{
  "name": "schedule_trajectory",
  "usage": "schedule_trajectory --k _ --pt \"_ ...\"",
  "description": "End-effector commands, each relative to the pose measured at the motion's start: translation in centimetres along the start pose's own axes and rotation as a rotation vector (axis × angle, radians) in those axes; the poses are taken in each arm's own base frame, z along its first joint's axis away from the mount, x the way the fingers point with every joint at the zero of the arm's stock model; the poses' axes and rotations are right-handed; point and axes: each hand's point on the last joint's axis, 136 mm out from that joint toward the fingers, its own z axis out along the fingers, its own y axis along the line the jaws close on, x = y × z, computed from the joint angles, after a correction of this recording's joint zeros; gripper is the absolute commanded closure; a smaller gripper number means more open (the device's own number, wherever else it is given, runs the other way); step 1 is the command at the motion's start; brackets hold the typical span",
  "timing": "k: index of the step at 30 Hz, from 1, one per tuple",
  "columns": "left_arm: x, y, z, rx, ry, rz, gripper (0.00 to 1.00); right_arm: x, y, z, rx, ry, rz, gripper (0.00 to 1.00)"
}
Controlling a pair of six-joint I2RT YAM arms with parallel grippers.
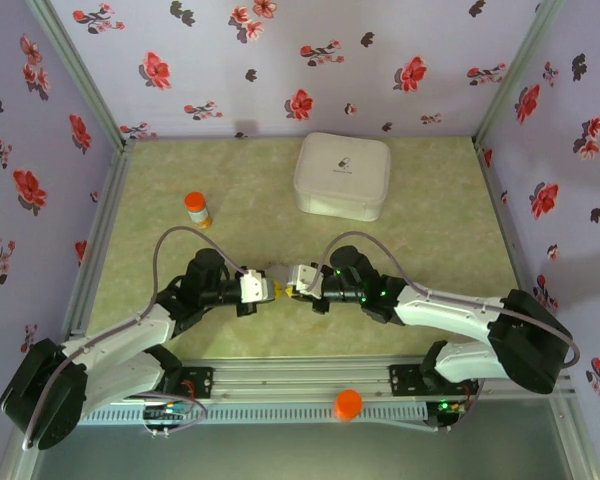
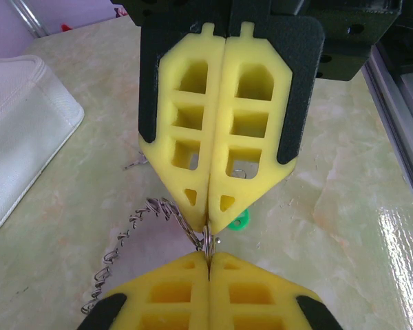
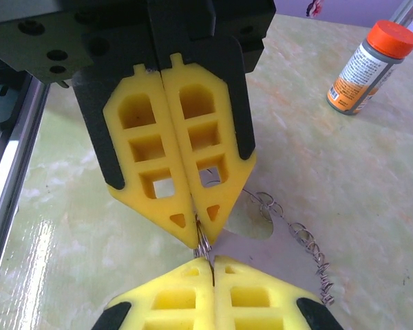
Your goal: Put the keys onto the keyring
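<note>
My two grippers meet tip to tip at the table's middle, left gripper (image 1: 271, 290) and right gripper (image 1: 292, 290). Both are shut, and the thin wire of the keyring (image 2: 208, 242) is pinched between the two pairs of yellow tips. In the left wrist view my left gripper (image 2: 210, 256) is at the bottom and the right gripper (image 2: 210, 229) comes down from above. The keyring's chain-like fringe (image 2: 134, 230) trails left onto the table; the right wrist view shows the fringe (image 3: 299, 237) trailing right. One of the keys, a green head (image 2: 239, 221), lies on the table, half hidden behind the right gripper's finger.
A white zip case (image 1: 342, 176) stands at the back centre. An orange-capped bottle (image 1: 197, 208) stands left of the middle, also seen as the bottle (image 3: 368, 65). A loose orange cap (image 1: 348, 404) sits on the front rail. Walls close in on three sides.
</note>
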Motion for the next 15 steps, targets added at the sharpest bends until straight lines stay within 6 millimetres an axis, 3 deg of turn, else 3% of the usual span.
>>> schedule_trajectory --k 1,8,13,14,15 --pt "-2.1 -0.3 -0.1 0.022 -0.088 0.058 1.0 -0.5 -0.1 0.3 -0.014 -0.01 0.001 0.91" --pt "-2.8 -0.4 -0.1 0.034 -0.115 0.049 1.0 -0.2 0.1 0.5 -0.028 -0.029 -0.006 0.88" --pt "-2.9 -0.3 0.0 0.033 -0.118 0.045 1.0 -0.3 0.7 0.7 -0.074 -0.026 -0.013 1.0" --pt "-2.8 -0.1 0.0 0.025 -0.114 0.041 0.99 -0.3 0.9 0.6 -0.082 -0.024 -0.016 1.0" --pt "-2.7 0.2 0.0 0.006 -0.103 0.024 0.85 -0.2 0.9 0.6 -0.084 -0.021 -0.016 1.0"
